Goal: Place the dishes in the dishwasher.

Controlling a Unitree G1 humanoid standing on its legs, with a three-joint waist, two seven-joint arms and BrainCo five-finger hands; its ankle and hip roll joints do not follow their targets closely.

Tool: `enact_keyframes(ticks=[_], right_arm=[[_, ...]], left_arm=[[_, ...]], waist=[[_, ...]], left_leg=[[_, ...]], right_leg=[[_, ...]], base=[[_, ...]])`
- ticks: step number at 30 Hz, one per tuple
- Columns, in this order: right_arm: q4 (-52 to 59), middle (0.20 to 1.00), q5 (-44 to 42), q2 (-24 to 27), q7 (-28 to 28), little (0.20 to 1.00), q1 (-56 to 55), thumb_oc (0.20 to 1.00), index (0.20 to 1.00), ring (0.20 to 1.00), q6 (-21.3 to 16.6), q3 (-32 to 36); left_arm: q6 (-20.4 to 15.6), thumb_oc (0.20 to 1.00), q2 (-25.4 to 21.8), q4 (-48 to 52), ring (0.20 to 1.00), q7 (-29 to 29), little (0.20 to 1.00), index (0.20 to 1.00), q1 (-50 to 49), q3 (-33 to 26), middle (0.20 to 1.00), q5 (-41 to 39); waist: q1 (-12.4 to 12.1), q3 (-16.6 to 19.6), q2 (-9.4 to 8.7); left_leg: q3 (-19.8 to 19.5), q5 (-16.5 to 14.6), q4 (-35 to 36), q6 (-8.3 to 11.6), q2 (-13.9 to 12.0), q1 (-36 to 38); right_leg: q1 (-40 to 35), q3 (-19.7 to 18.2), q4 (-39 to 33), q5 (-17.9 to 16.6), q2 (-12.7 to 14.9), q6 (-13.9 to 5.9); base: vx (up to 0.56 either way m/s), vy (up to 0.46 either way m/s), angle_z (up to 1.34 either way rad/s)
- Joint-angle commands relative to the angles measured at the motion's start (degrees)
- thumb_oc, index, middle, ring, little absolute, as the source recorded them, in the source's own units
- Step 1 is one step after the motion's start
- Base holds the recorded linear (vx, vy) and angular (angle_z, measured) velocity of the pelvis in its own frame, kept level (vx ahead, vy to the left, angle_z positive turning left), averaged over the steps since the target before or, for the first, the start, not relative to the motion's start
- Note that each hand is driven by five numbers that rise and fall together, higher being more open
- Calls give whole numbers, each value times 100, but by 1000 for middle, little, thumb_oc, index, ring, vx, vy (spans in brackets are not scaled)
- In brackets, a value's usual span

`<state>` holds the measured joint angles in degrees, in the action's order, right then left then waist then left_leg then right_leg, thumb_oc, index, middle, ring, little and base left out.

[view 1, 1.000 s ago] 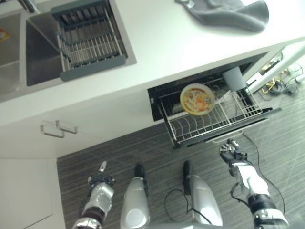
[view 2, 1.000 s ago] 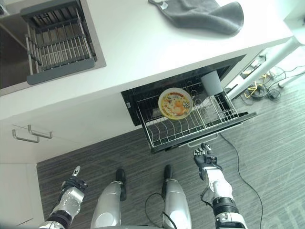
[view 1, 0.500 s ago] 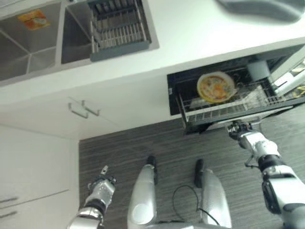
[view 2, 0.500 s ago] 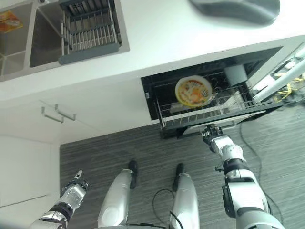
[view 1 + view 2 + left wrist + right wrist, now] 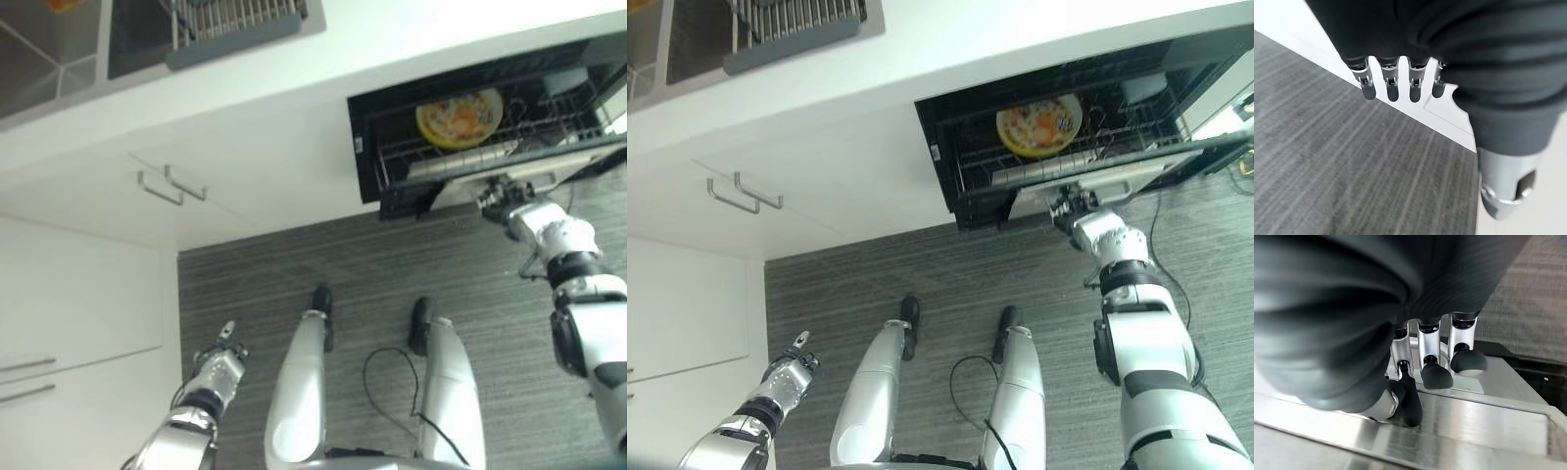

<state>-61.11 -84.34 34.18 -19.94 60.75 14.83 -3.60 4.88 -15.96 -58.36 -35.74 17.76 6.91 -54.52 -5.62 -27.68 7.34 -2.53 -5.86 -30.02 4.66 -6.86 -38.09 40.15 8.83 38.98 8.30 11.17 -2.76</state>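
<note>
A yellow patterned plate [image 5: 458, 117] lies flat in the wire rack [image 5: 1058, 162] of the open dishwasher [image 5: 367, 147] under the counter. A grey cup [image 5: 1141, 88] sits further back in the same rack. My right hand [image 5: 1073, 209] is at the rack's steel front panel [image 5: 1488, 421], and its fingers [image 5: 1435, 374] rest with their dark tips against that panel, holding nothing. My left hand [image 5: 220, 360] hangs low at the left above the floor, with its fingers [image 5: 1388, 83] straight and empty.
The white counter [image 5: 294, 69] runs above the dishwasher, with a sink and a grey dish rack [image 5: 230, 24] at its left. White cabinet doors with metal handles [image 5: 171, 186] stand to the left. Grey striped floor [image 5: 274, 284] lies below.
The whole picture has shifted with the camera. The rack with the plate has gone further into the dishwasher, and my right hand has come up against its front panel.
</note>
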Motion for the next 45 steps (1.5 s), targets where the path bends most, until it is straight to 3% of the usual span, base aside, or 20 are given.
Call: enact_keyframes(ticks=[1, 6, 12, 16, 21, 26, 28, 33, 39, 45], right_arm=[[-353, 200, 184, 52, -74, 200, 261, 200, 200, 200, -585, -143], [-514, 200, 557, 428, -214, 200, 1077, 200, 200, 200, -677, -457], [-597, 200, 847, 870, -196, 200, 1703, 200, 200, 200, -493, -749], [-418, 200, 1121, 997, -190, 200, 1983, 200, 200, 200, -326, -967], [-423, 200, 1767, 1052, 210, 200, 2076, 200, 200, 200, -296, -1105], [-169, 200, 2442, 1082, 552, 200, 2167, 200, 200, 200, -725, -1254], [-189, 200, 2524, 1076, 385, 200, 2316, 200, 200, 200, -626, -1347], [-491, 200, 2470, 1220, 301, 200, 2603, 200, 200, 200, -706, -1565], [-942, 200, 2109, 1694, 210, 200, 2840, 200, 200, 200, -557, -1574], [-1189, 200, 2113, 1848, 195, 200, 2930, 200, 200, 200, -345, -1648]], left_arm=[[-58, 1000, -303, -243, 1000, 33, 1000, 1000, -282, 185, 1000, 217], [-13, 1000, -420, -159, 1000, 279, 1000, 1000, -565, 211, 1000, 362], [149, 1000, -566, -77, 1000, 525, 1000, 1000, -996, 205, 1000, 716], [39, 1000, -725, 29, 1000, 794, 1000, 1000, -1310, 231, 1000, 1072], [-144, 1000, -881, 213, 1000, 1035, 1000, 1000, -1401, 252, 1000, 1172], [-90, 1000, -935, 418, 1000, 964, 1000, 1000, -1287, 344, 1000, 1161], [-127, 1000, -959, 414, 1000, 977, 1000, 1000, -1218, 424, 1000, 1082], [-189, 1000, -1077, 407, 1000, 895, 1000, 1000, -1203, 350, 1000, 1061], [-210, 1000, -1312, 180, 1000, 890, 1000, 1000, -1652, 89, 1000, 1445], [-475, 1000, -1218, -323, 1000, 899, 1000, 1000, -2105, -121, 1000, 1896]], waist=[[-312, 252, -14], [-603, 261, 14], [-884, 309, -10], [-1012, 288, -88], [-1034, 251, -141], [-1017, 219, -168], [-1000, 200, -169], [-1074, 287, -322], [-1432, 545, -640], [-1708, 782, -774]], left_leg=[[178, 899, 881, -123, 197, 175], [59, 1055, 1111, 8, 86, 342], [-100, 1196, 1258, 122, -17, 563], [-156, 1247, 1279, 150, -71, 586], [-66, 1147, 1289, 98, -92, 532], [88, 1150, 1385, 126, -125, 478], [127, 1201, 1501, 163, -172, 501], [246, 1257, 1816, 227, -308, 738], [143, 1390, 2159, 391, -518, 1207], [118, 1483, 2375, 491, -628, 1526]], right_leg=[[-280, 28, 600, 729, -34, 299], [-531, 307, 761, 1074, -38, 437], [-928, 609, 704, 1200, -86, 572], [-1050, 757, 599, 1173, -137, 633], [-1030, 784, 313, 1048, -133, 602], [-1054, 895, 13, 859, -45, 484], [-1099, 901, -149, 804, -76, 460], [-1434, 1043, -595, 705, -165, 415], [-2362, 1533, -1179, 649, -343, 425], [-3120, 1877, -1631, 666, -476, 445]], base=[[-9, -121, 18], [50, -115, 13], [118, -132, 19], [59, -124, 9], [-75, -12, 1], [-119, 10, -9], [-129, 10, -5], [-24, -42, 1], [126, -179, 32], [176, -70, 21]])
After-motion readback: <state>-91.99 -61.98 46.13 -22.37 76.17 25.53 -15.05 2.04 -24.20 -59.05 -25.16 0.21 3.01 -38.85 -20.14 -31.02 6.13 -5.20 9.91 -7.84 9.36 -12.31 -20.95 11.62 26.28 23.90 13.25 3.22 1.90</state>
